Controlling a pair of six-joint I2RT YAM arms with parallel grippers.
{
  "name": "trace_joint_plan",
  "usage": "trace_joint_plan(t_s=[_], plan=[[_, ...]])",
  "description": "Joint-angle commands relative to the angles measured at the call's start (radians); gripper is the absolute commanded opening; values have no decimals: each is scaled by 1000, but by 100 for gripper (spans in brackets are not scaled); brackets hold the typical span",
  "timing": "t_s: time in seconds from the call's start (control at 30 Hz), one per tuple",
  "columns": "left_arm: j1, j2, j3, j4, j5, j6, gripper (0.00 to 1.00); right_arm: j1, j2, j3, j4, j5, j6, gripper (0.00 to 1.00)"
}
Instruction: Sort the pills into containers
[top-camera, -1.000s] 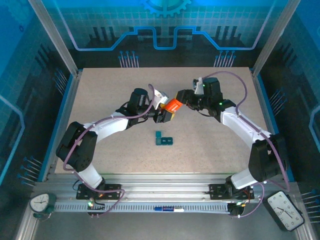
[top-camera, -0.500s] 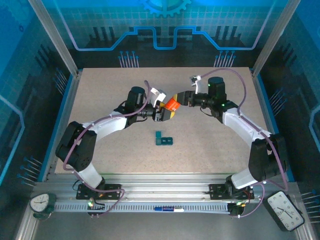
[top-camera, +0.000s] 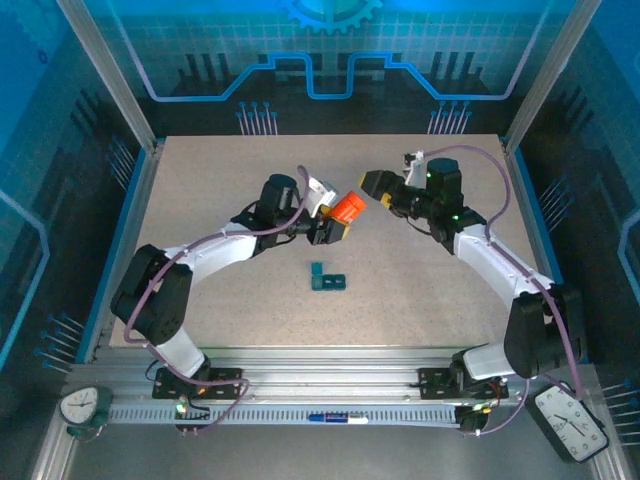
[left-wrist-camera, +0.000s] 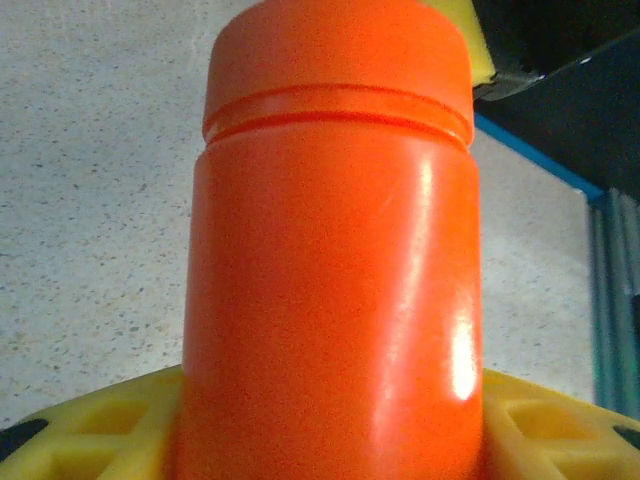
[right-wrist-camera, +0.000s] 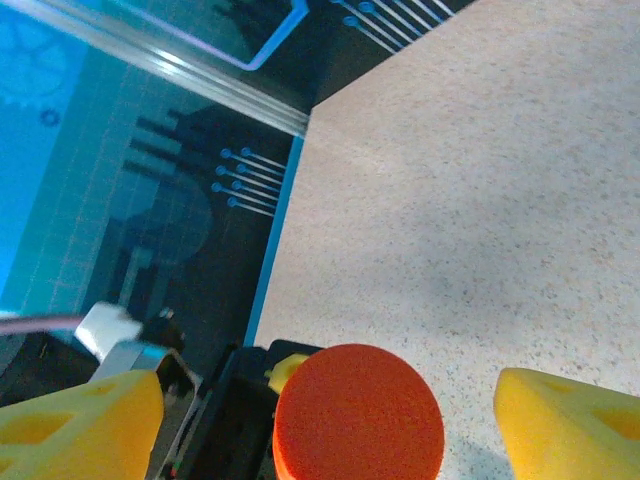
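My left gripper (top-camera: 334, 222) is shut on an orange bottle (top-camera: 347, 208), held tilted above the table with its cap end toward the right arm. In the left wrist view the orange bottle (left-wrist-camera: 335, 260) stands between my yellow fingers (left-wrist-camera: 90, 430), its cap (left-wrist-camera: 338, 55) on. My right gripper (top-camera: 378, 188) hangs open just right of the cap, not touching it. In the right wrist view the cap (right-wrist-camera: 358, 412) sits between the spread yellow fingers (right-wrist-camera: 75, 425). The dark-teal containers (top-camera: 327, 280) lie on the table, nearer than both grippers. The pills are hidden.
The speckled table (top-camera: 220, 300) is walled by a metal frame with blue panels. A blue edge strip (right-wrist-camera: 270, 250) marks the table's border in the right wrist view. A clock (top-camera: 570, 415) sits at the near right.
The right gripper has opened and drawn back to the right, off the bottle's cap. The left gripper still holds the bottle, which has shifted only slightly.
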Motion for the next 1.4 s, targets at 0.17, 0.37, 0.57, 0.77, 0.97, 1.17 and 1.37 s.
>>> trace_joint_plan(t_s=[0.17,0.37,0.57,0.77,0.97,1.17,1.37], plan=[[-23,-36,34,-18,-83,83,0,48,52,43,-71,61,81,88],[-29,-40,33,-16,-91,80,0,76,80,41,-64,66,85,84],[-31,-42,34,-16,-93,75,0,86,82,34,-43,50,86,63],[-30,-43,35,-4,-93,59,0,87,97,29,-14,-21,50,50],[-17,-53,53,-7,0,13,0,58,122,30,82,-164,-137,50],[13,-73,51,74,205,-130,0,5,122,3,223,-333,-355,54],[14,-75,52,42,144,-101,0,-27,103,-13,368,-329,-136,73]])
